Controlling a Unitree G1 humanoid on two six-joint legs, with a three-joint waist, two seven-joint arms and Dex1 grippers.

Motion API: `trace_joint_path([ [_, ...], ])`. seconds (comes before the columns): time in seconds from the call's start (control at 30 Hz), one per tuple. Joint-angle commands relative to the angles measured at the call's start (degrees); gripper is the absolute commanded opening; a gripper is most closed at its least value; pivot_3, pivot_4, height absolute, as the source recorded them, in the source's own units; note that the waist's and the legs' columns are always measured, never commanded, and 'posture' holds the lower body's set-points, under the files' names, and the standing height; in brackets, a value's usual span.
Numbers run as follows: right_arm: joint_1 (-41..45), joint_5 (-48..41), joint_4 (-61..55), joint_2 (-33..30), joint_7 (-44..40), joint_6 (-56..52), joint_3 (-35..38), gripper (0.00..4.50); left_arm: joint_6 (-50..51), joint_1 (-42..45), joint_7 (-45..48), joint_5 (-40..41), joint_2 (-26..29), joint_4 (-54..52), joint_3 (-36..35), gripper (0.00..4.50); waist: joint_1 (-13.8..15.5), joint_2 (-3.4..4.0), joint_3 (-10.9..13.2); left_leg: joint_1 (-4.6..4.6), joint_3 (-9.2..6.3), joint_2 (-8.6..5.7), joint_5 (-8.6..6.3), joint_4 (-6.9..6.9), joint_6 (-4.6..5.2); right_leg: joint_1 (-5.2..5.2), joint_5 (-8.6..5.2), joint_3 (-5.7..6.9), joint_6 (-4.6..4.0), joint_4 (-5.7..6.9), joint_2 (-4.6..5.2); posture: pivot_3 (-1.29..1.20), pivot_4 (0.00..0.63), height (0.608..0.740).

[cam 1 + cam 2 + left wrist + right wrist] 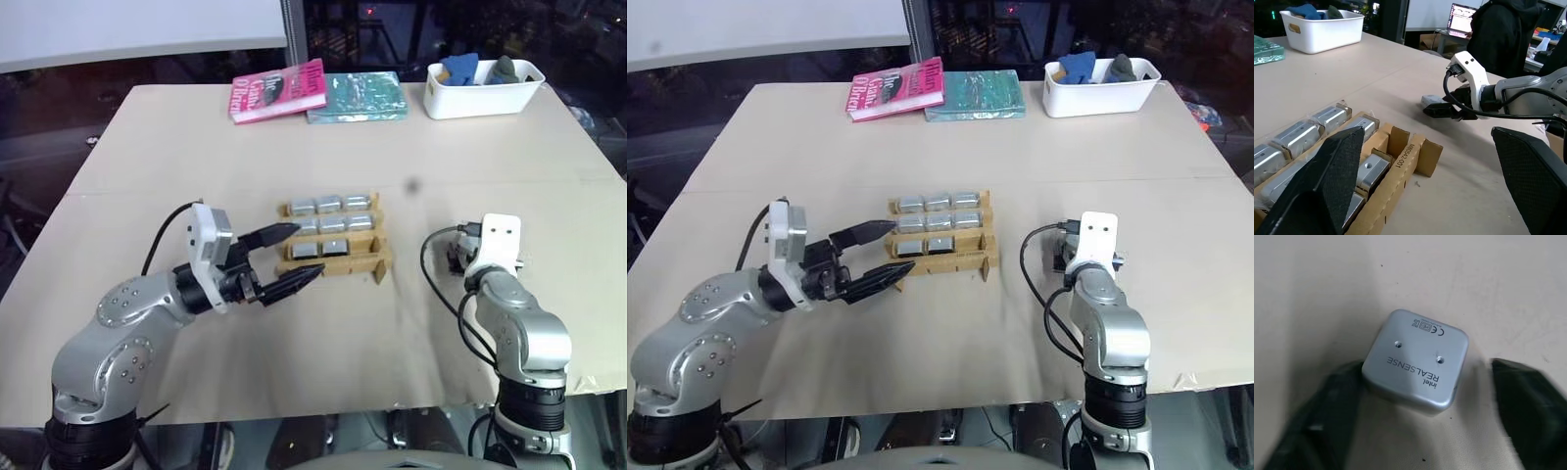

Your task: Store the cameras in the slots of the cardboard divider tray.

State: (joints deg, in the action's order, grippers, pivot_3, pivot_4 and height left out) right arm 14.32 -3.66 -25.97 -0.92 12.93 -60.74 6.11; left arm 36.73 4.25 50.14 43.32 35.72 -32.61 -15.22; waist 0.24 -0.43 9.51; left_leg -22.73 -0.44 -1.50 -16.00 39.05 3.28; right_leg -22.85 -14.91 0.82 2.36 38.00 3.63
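I have the right gripper (1425,396) down at the beige table (294,137), its two black fingers straddling a small silver-grey metal camera block (1415,364) that lies loose on the surface, well apart from the brown cardboard divider tray (333,257) off to its left. One finger (1327,406) looks to be against the block's side while the other (1528,401) stands off it with bare table between, so I judge the jaws only partly closed and the block not yet gripped. The tray sits mid-table with silver-grey cameras (328,204) already filling most of its slots; the front row's rightmost slot appears free, though I can't be sure from here. My left gripper (284,257) hovers spread wide and holding nothing, just beside the tray's near-left corner. So the step in hand is picking up what seems the last loose camera. Next I'd need to finish closing squarely on its flat sides, lift it clear, carry it left over the tray and line it up with the narrow open slot before lowering.
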Motion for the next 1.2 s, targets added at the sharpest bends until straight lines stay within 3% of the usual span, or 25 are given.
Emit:
trace_joint_path([
  [0.03, 0.0, 1.1, -1.9, -0.4, -0.1, 0.6, 0.4, 2.21, -1.0, 0.3, -0.3, 1.4, 0.8, -1.2, -0.1, 4.35, -0.1, 0.0, 0.0, 0.0, 0.0, 0.0, 0.0, 0.0, 0.0, 0.0, 0.0, 0.0, 0.0, 0.0, 0.0, 0.0, 0.15, 0.74],
  [0.23, -2.0, 0.8, -4.6, -5.2, -5.3, 3.7, -1.0, 2.21, 5.2, 2.8, -5.7, 6.6, 0.8, -0.7, -0.3, 4.35, -0.2, 0.01, 0.0, 0.0, -0.01, -0.01, 0.0, -0.02, 0.0, 0.0, 0.0, 0.0, 0.0, -0.02, 0.01, 0.0, 0.15, 0.74],
  [0.43, -7.7, -8.6, -16.3, -23.9, -34.0, 20.1, -7.2, 2.21, 21.7, 10.9, -16.5, 25.9, 2.2, 4.5, -1.0, 4.35, -0.9, 0.14, 0.1, -0.01, -0.02, 0.01, -0.01, -0.02, 0.03, 0.01, -0.01, 0.01, 0.04, -0.02, -0.02, 0.0, 0.15, 0.74],
  [0.57, -7.9, -11.3, -20.1, -31.9, -43.7, 26.3, -8.0, 2.21, 28.3, 18.8, -25.4, 34.3, 0.8, 9.7, 2.2, 4.35, -1.0, 0.1, 0.1, 0.03, -0.07, 0.11, -0.03, 0.0, 0.06, 0.05, -0.02, 0.01, 0.04, 0.0, -0.02, 0.0, 0.15, 0.74],
  [0.67, -6.2, -12.3, -21.7, -36.0, -49.3, 30.4, -8.9, 2.21, 30.0, 24.7, -32.8, 39.4, -3.2, 13.6, 5.2, 4.35, -0.8, 0.02, 0.1, 0.05, -0.07, 0.03, -0.02, 0.07, 0.05, 0.12, -0.01, 0.01, 0.05, -0.01, 0.0, 0.0, 0.15, 0.74],
  [1.0, -0.6, -11.6, -22.3, -37.0, -50.5, 32.6, -10.8, 2.21, 32.1, 29.5, -41.5, 49.4, -5.3, 16.6, 10.2, 4.35, -0.6, -0.09, 0.1, 0.01, -0.09, 0.03, 0.0, 0.09, 0.0, 0.09, 0.0, 0.01, 0.05, -0.02, 0.23, 0.0, 0.15, 0.74],
  [1.17, -0.8, -10.6, -23.4, -36.6, -49.6, 32.8, -12.3, 2.21, 31.7, 30.2, -42.3, 49.8, -5.2, 17.4, 11.6, 4.35, -0.2, -0.09, 0.1, 0.01, -0.09, 0.0, 0.01, 0.09, -0.01, 0.09, 0.0, 0.02, 0.05, -0.03, 0.27, 0.0, 0.15, 0.74],
  [1.2, -0.7, -10.5, -23.6, -36.5, -49.4, 32.7, -12.4, 2.17, 31.6, 30.3, -42.3, 49.6, -5.2, 17.7, 11.7, 4.1, -0.1, -0.09, 0.1, 0.01, -0.09, 0.0, 0.01, 0.09, -0.01, 0.09, 0.0, 0.02, 0.05, -0.03, 0.27, 0.0, 0.15, 0.74],
])
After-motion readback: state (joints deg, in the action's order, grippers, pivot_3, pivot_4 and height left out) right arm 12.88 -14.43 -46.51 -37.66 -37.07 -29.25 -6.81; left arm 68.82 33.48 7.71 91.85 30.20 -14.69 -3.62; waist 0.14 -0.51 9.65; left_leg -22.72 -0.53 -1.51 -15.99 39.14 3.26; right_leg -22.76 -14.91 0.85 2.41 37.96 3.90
